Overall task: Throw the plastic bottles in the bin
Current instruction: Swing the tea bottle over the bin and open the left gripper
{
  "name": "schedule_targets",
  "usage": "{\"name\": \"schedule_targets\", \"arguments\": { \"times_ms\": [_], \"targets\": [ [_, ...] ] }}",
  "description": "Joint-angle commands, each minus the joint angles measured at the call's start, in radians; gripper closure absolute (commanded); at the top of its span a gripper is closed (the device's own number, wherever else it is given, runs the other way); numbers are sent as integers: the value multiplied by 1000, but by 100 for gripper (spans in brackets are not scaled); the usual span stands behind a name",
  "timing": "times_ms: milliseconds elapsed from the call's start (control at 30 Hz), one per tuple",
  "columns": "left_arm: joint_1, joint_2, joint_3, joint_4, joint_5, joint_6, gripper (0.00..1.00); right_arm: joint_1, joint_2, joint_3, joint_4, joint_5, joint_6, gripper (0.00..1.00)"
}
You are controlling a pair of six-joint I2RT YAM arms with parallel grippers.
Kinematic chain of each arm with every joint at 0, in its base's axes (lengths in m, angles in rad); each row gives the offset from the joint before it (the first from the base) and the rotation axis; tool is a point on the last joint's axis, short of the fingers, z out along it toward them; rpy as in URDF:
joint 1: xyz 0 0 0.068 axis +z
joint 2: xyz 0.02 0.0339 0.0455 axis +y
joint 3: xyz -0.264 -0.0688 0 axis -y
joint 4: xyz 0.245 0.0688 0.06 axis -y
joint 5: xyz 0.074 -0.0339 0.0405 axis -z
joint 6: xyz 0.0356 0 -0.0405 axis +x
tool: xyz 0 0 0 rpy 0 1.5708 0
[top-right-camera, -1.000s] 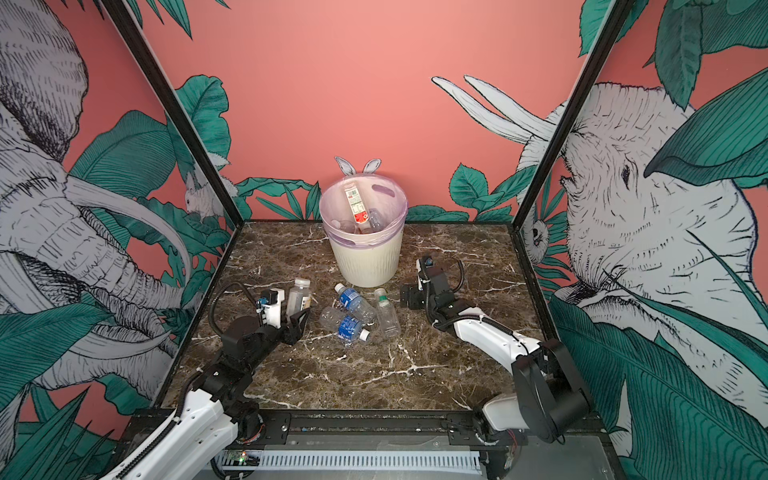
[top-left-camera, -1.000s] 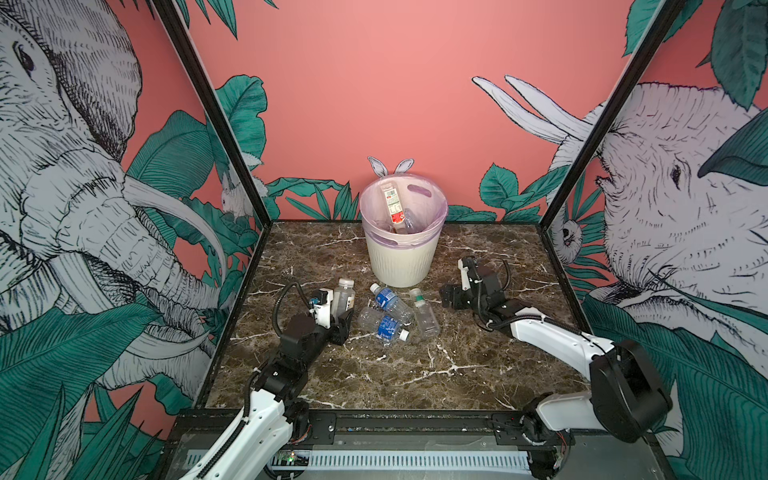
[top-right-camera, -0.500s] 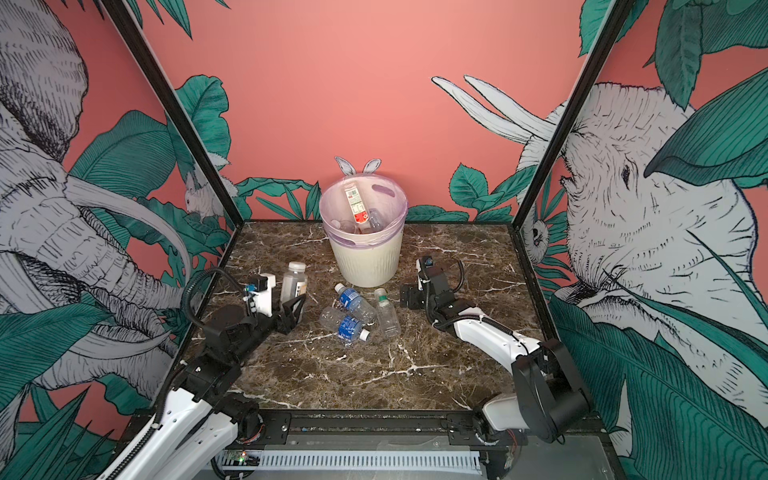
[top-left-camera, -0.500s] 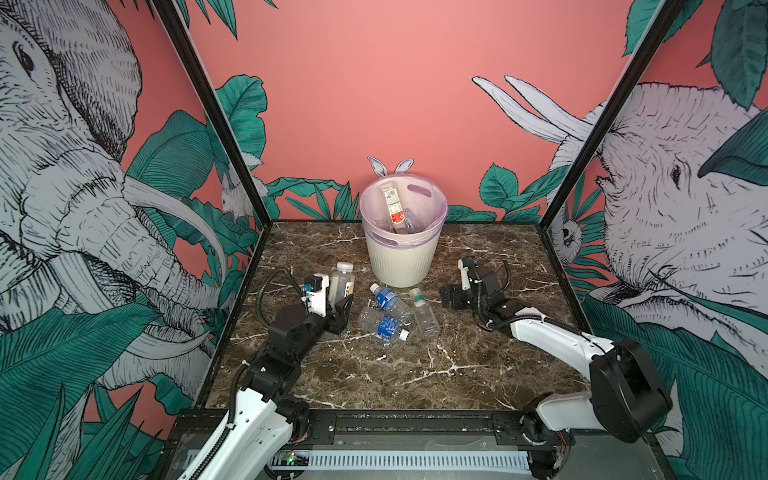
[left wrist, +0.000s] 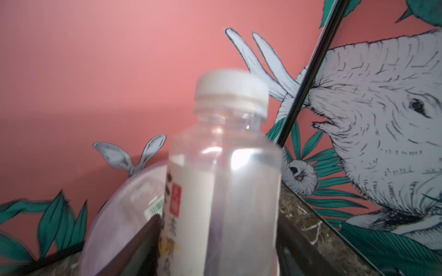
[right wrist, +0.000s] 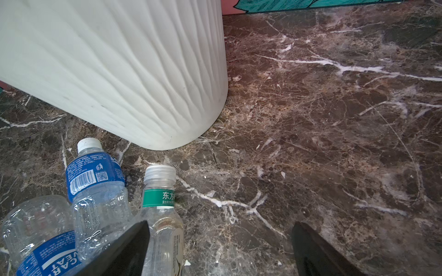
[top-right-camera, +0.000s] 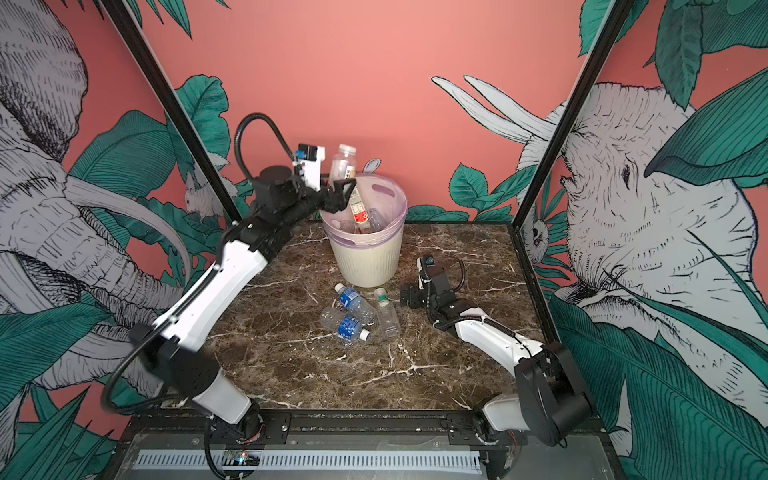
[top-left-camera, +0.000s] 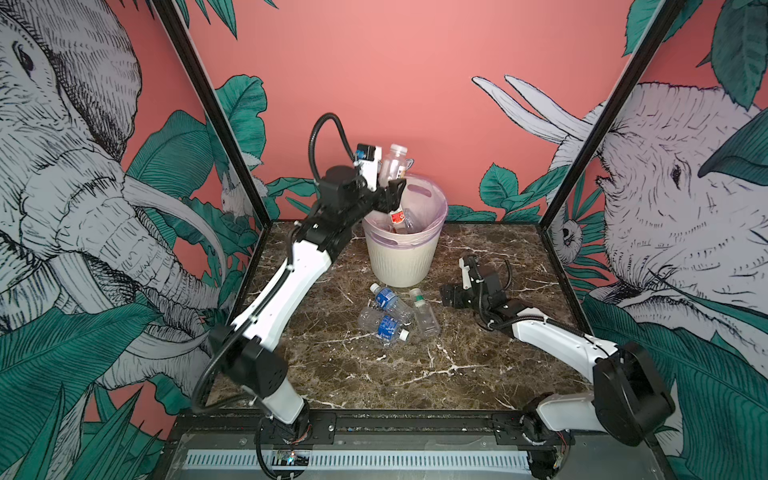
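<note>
The marbled tabletop [top-left-camera: 415, 374] carries the bin [top-left-camera: 399, 259] at its twelve o'clock, and the bin already has a few bottles [top-left-camera: 402, 218] inside, so the job looks partly done. The left end effector [top-left-camera: 390, 183] hangs over the bin's rim at about its ten o'clock with a white-capped bottle [top-left-camera: 392, 164] upright between its jaws; that bottle is gripped. The right end effector [top-left-camera: 451, 296] sits low with its jaws spread and empty, at three o'clock of what is left: three bottles [top-left-camera: 388, 300] lying at the bin's six o'clock, all yet to be thrown in.
</note>
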Motion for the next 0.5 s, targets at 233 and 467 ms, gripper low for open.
{"name": "schedule_targets", "arguments": {
  "times_ms": [233,467],
  "targets": [
    [-2,-11,-6,-69,-14,20,0,-6,3,39,-4,-9,-12,4],
    [-2,-162,-203,-18,-36,23,0,0,55,60,7,-84,-6,5]
  ]
}}
